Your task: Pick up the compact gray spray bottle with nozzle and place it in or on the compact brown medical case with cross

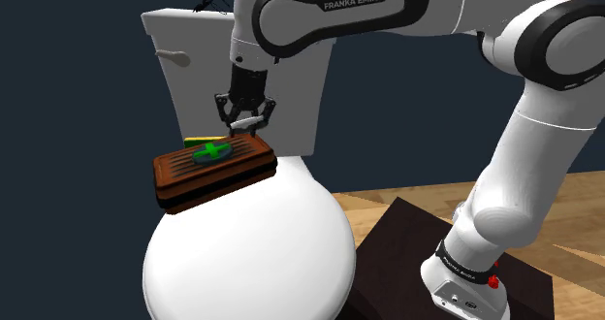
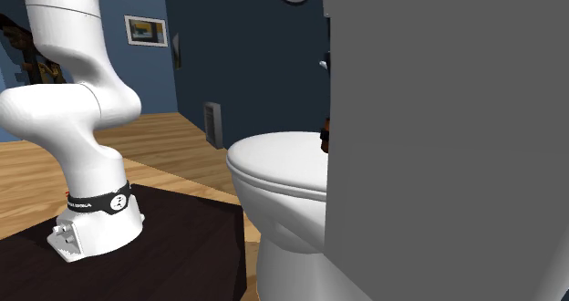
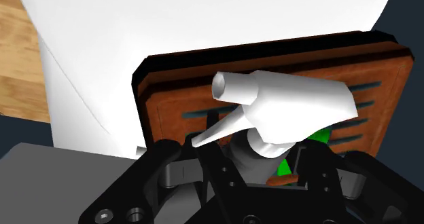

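Shoulder view: the all-black two-finger gripper [image 1: 246,112] hangs over the flat brown ribbed medical case [image 1: 213,168] with a green cross on top. Its fingers are closed on the small pale grey spray bottle [image 1: 244,124] with a trigger nozzle, held just above the case's rear part. The case lies on the closed white toilet lid [image 1: 252,255], near the white tank [image 1: 189,66]

You see the arm's black jaws pointing down in front of the white toilet tank [image 1: 194,90], clasping a pale spray bottle [image 1: 245,124] that lies crosswise between them. The bottle hangs just above the far edge of the brown case [image 1: 184,179] with its green cross [image 1: 213,153]. The case rests on the closed toilet lid [image 1: 252,255], and the dark stand [image 1: 388,250] sits lower right.
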